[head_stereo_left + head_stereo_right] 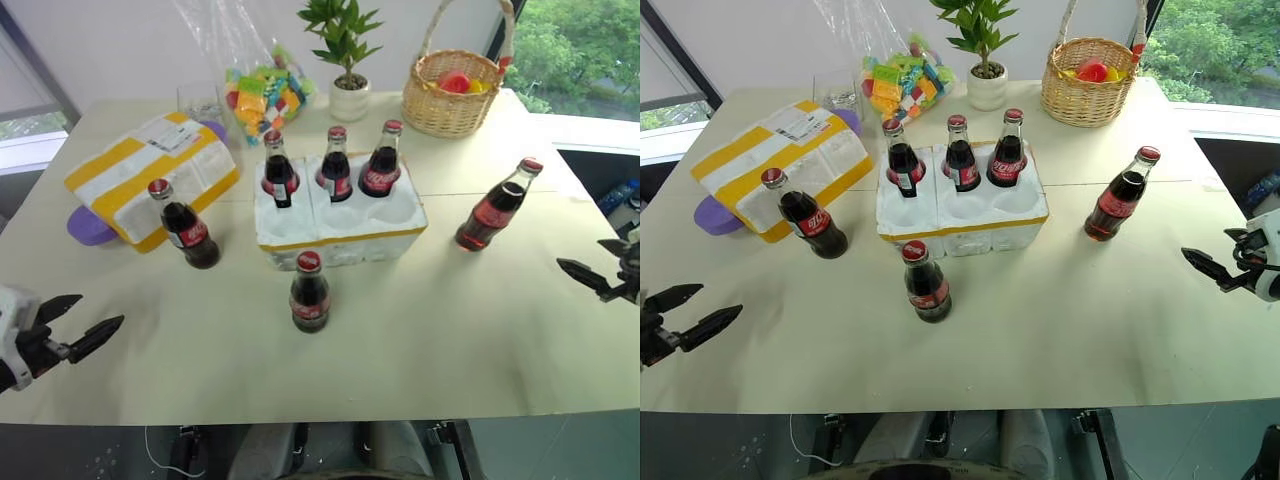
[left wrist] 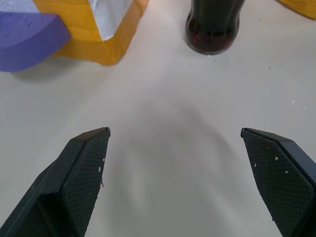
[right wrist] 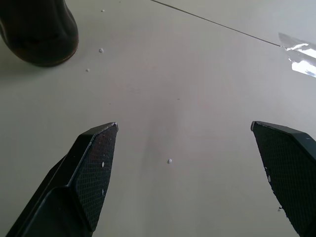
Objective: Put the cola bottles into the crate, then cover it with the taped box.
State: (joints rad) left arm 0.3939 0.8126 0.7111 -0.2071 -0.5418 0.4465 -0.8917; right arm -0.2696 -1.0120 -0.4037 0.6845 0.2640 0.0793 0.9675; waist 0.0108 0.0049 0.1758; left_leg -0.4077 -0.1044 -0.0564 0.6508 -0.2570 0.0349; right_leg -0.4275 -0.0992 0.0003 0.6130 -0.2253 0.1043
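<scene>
The crate (image 1: 345, 240) sits mid-table with three cola bottles (image 1: 335, 165) upright in its back wells, while its front wells are empty. Three more bottles stand on the table: one left of the crate (image 1: 187, 228), one in front of it (image 1: 309, 293) and one to its right (image 1: 495, 208). The taped box (image 1: 150, 175) lies at the back left. My left gripper (image 1: 100, 310) hovers open near the table's front left, facing the left bottle (image 2: 213, 29). At the right edge, my right gripper (image 1: 580, 253) is open, short of the right bottle (image 3: 39, 34).
A purple block (image 1: 88, 228) pokes out from under the taped box. Along the back stand a wicker basket (image 1: 455, 95), a potted plant (image 1: 348, 70), a bag of coloured blocks (image 1: 262, 95) and a glass (image 1: 200, 100). The table ends close behind both grippers.
</scene>
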